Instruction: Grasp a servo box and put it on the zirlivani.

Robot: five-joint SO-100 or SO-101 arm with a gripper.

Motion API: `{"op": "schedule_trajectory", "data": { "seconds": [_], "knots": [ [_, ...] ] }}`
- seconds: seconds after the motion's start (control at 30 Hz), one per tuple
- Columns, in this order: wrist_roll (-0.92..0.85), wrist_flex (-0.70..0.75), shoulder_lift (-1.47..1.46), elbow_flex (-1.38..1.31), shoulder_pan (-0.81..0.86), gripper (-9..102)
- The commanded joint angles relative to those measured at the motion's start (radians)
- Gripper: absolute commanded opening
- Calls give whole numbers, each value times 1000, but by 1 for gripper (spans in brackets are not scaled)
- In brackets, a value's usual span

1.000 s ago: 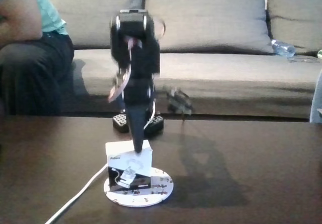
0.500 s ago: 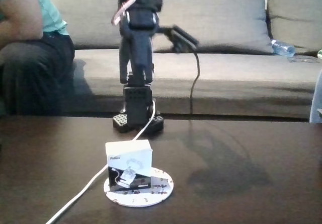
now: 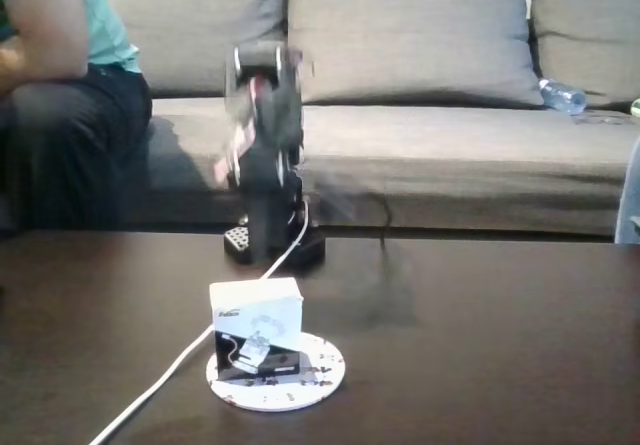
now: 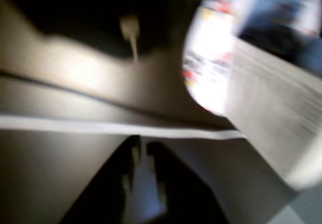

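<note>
Folding back down toward its base, the blurred arm (image 3: 262, 145) is well clear of the servo box (image 3: 256, 327), which sits on the zirlivani (image 3: 318, 373), toward its left edge, on the worktop (image 3: 480, 345). Placement looks complete. The gripper (image 4: 143, 183) is closed.

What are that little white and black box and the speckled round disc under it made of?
The small white-topped, black-bottomed box looks like matte printed cardboard: crisp folded edges and a servo picture on its front. The flat white disc with red and dark flecks could be ceramic, stone composite or plastic; the fixed view leaves that open.
</note>
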Motion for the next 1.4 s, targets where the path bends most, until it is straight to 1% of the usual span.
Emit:
{"op": "schedule_trajectory", "data": {
  "seconds": [0.0,0.13,0.3,0.37,0.5,1.37],
  "knots": [
    [11,2,192,118,-17,0],
    [11,118,428,202,-129,0],
    [-35,268,739,259,-144,0],
    [-32,278,801,273,-146,0],
    [-37,278,764,270,-146,0],
    [-41,276,773,272,-161,0]
  ]
}}
